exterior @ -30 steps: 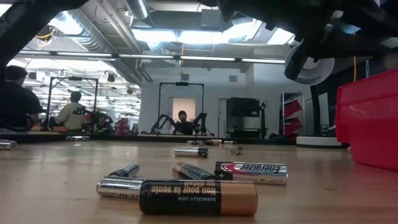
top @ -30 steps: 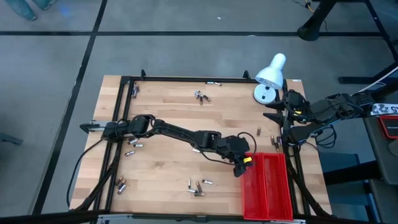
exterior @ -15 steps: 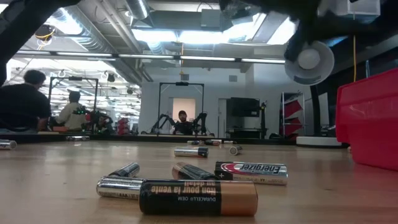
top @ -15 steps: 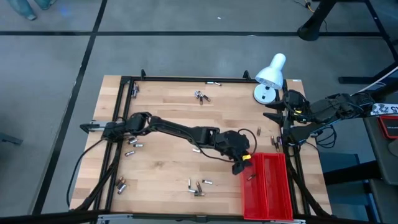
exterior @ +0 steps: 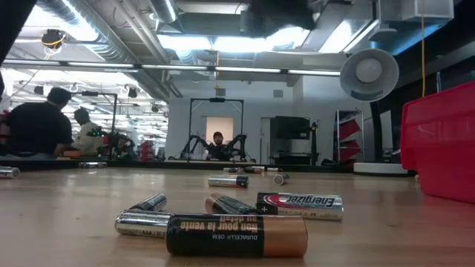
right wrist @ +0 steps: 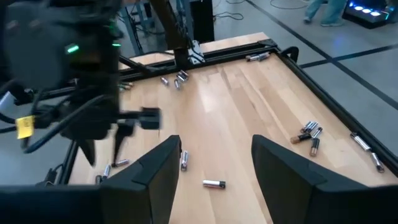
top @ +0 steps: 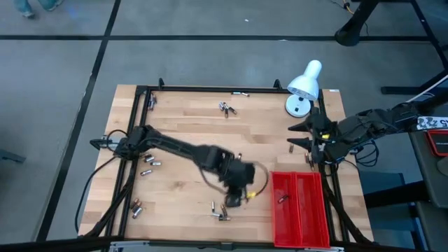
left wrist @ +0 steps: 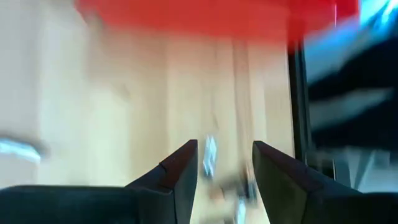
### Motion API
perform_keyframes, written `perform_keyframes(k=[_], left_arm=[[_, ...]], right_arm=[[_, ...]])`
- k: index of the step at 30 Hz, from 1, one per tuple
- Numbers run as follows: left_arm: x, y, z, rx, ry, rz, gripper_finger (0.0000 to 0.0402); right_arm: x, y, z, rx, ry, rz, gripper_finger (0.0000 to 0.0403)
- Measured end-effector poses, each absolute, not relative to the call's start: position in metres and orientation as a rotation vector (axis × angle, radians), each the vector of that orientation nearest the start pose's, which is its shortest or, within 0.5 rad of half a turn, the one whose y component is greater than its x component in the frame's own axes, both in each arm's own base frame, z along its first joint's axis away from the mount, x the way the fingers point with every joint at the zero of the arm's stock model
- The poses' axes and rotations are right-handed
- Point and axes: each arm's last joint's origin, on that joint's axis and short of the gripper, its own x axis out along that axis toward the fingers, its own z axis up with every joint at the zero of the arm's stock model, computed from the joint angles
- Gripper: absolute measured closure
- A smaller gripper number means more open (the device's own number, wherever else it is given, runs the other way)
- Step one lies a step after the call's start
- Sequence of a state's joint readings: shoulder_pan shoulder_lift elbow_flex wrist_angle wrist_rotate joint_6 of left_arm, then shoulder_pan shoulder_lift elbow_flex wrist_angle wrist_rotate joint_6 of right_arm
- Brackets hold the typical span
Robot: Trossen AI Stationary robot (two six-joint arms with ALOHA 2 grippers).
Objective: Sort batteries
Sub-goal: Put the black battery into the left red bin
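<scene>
Left hand (top: 234, 198) hovers open and empty over loose batteries (top: 221, 209) beside the red tray (top: 299, 210), right hand (top: 308, 136) open, empty.

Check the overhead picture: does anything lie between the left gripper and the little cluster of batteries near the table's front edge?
Nothing visible does. The left gripper, fingers apart and empty, hangs right beside the cluster of batteries, with only bare wood between them. The red tray lies off to its other side, and the right gripper waits by the lamp.
</scene>
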State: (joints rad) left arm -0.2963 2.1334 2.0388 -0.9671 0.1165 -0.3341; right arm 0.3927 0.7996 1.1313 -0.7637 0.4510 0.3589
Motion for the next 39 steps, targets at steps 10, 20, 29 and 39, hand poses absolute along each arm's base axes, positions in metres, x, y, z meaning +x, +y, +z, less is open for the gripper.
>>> perform_keyframes(k=[10, 20, 29, 39], left_arm=[[0.405, -0.196, 0.239, 0.25, 1.206, -0.381, 0.0261], [0.407, -0.19, 0.204, 0.359, 1.197, -0.463, 0.0261], [0.41, -0.186, 0.183, 0.431, 1.137, -0.548, 0.0261], [0.408, -0.19, 0.171, 0.583, 1.068, -0.658, 0.0261]], right_arm=[[0.142, 0.045, 0.384, 0.142, 0.42, -0.131, 0.0204], [0.172, 0.066, 0.354, 0.226, 0.719, 0.05, 0.0204], [0.199, 0.077, 0.301, 0.185, 0.891, -0.014, 0.0204], [0.2, 0.076, 0.29, 0.236, 0.87, -0.051, 0.0204]])
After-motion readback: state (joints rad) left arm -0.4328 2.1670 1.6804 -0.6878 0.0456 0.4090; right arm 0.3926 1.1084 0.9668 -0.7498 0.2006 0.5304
